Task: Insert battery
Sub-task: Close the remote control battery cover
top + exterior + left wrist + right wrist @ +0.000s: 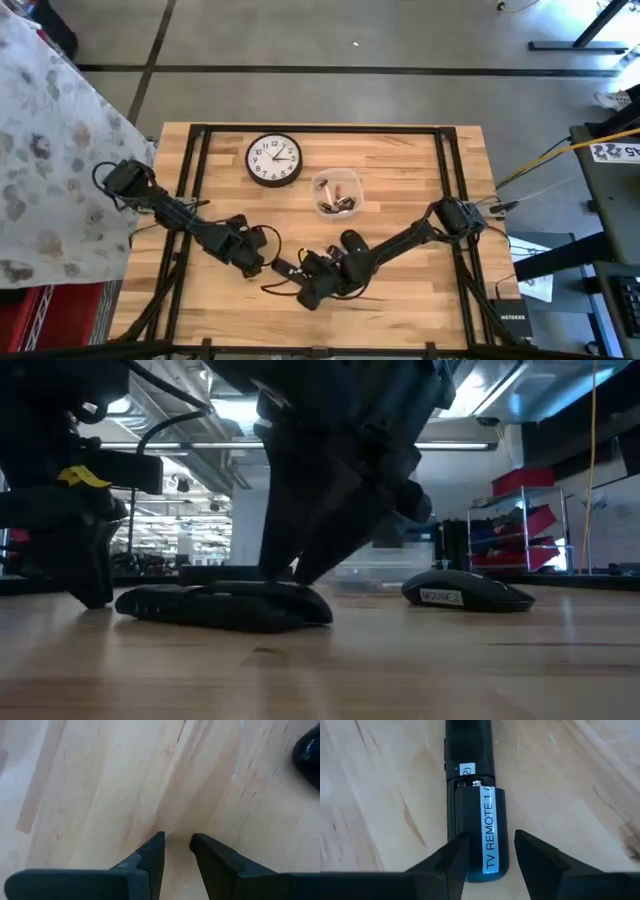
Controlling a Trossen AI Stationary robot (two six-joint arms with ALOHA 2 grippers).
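right hand hanging over the tv remote near the front of the worktop.
the remote is lying flat, back side up, its long axis running straight away from the right hand, and its labelled battery cover is sitting at the near end between the parted fingers, which are straddling it without visibly gripping. the left hand is waiting just beside it over bare wood, fingers a narrow gap apart and holding nothing. farther back on the pale plank worktop are lying a black mouse, a clear tub of batteries and a round wall clock. behind, the room is showing strip lights and a red shelf rack.
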